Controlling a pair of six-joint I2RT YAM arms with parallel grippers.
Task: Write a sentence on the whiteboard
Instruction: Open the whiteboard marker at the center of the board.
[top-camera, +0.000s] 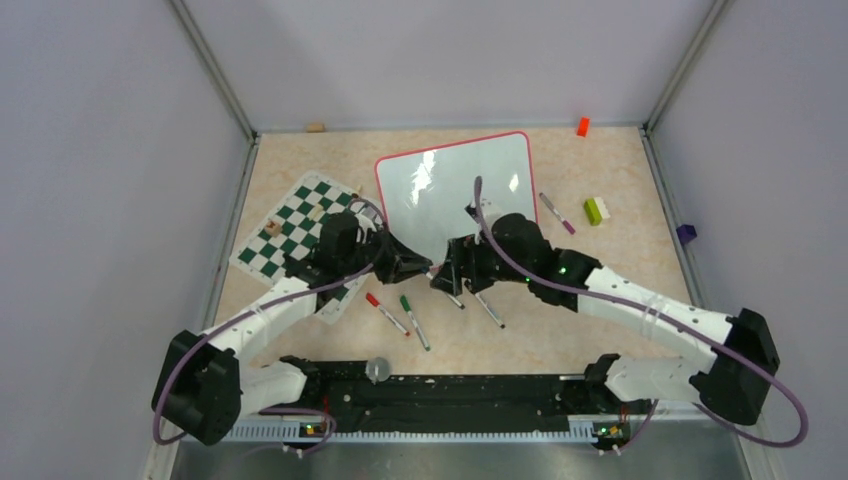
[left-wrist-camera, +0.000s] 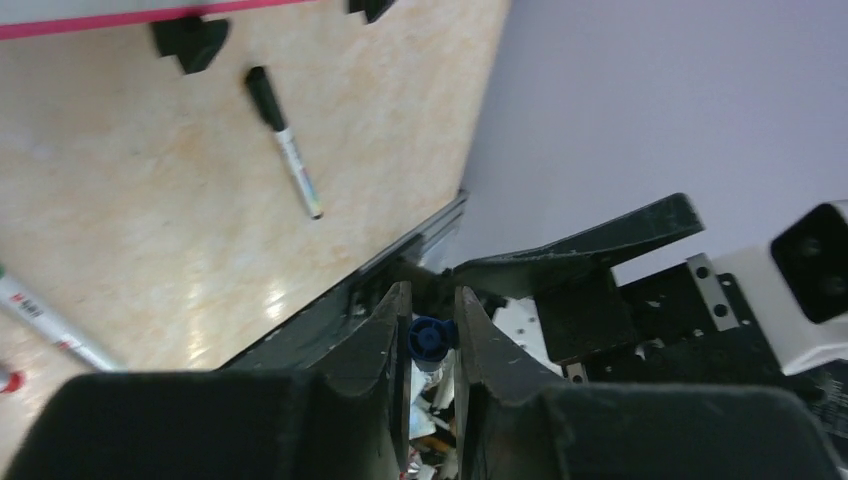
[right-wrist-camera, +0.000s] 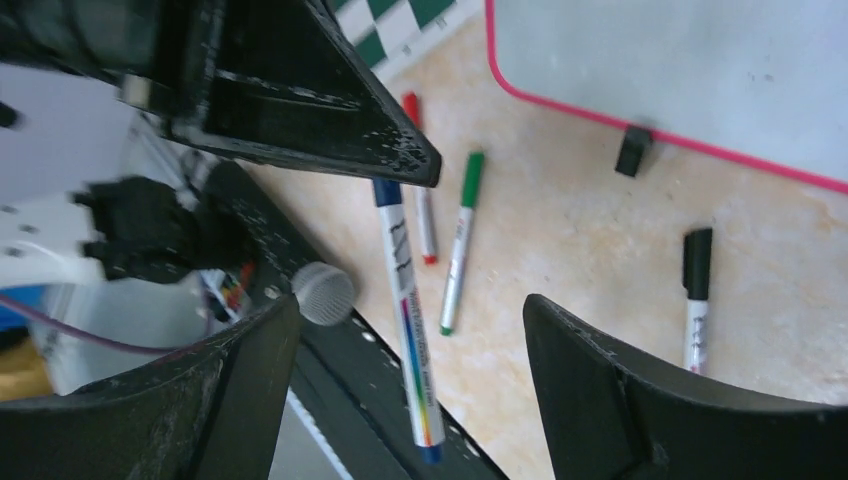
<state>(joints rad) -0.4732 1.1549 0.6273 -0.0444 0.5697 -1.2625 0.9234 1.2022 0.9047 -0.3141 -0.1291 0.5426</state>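
The whiteboard (top-camera: 455, 188) lies at the back centre, glossy white with a red-pink frame, also seen in the left wrist view (left-wrist-camera: 90, 8) and the right wrist view (right-wrist-camera: 690, 60). No sentence shows on it. In front of its near edge my left gripper (top-camera: 424, 268) (left-wrist-camera: 432, 295) is shut on the blue cap end of a blue marker (left-wrist-camera: 430, 338). The marker's white barrel (right-wrist-camera: 405, 300) hangs down from the left fingers, between the wide-open fingers of my right gripper (right-wrist-camera: 410, 305) (top-camera: 447, 281), which do not touch it.
On the table lie a red marker (top-camera: 386, 313), a green marker (top-camera: 414, 321), a black marker (top-camera: 489, 310) and a purple one (top-camera: 557, 213). A checkered chess mat (top-camera: 296, 232) sits left. Small blocks (top-camera: 597, 210) (top-camera: 582, 126) sit right.
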